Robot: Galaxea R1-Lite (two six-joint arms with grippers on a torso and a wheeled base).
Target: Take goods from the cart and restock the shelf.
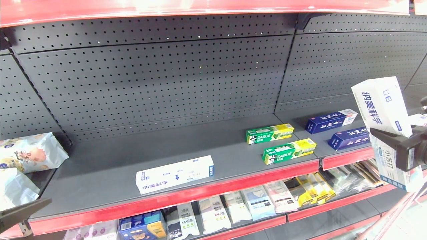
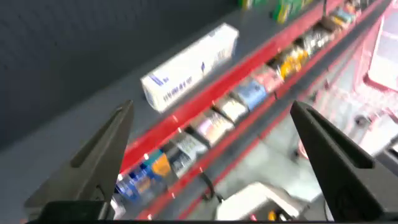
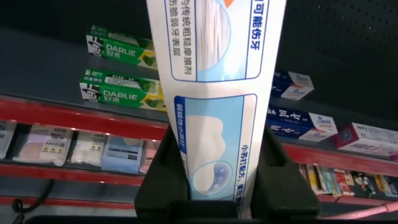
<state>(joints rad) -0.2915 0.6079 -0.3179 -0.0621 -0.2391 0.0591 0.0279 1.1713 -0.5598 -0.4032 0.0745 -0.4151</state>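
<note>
While the right arm is raised at the right edge of the head view, its end effector [image 1: 405,146] is clamped on a tall white-and-blue toothpaste box [image 1: 380,103], held on end and leaning a little to the left, in front of the shelf [image 1: 110,166] and off its dark board. From the right wrist view the two black fingers [image 3: 280,165] press the lower part of that box [image 3: 211,62] from both sides, with its top rising above them.

Low at the left corner of the head view sits the left end effector [image 1: 23,211], in front of the red shelf edge. Its wrist view makes plain that its fingers [image 2: 99,158] stand wide apart with nothing between them.

On the shelf a white box [image 1: 174,174] lies flat near the front edge, also seen beyond the left fingers [image 2: 189,65]. Two green boxes [image 1: 269,133] [image 1: 289,151] lie further right, then two blue boxes [image 1: 330,121] [image 1: 348,138] on the next board. Past the blue ones, the right wrist view adds a white-and-red box [image 3: 367,138]. Soft bags [image 1: 31,151] sit at the shelf's left end.
</note>
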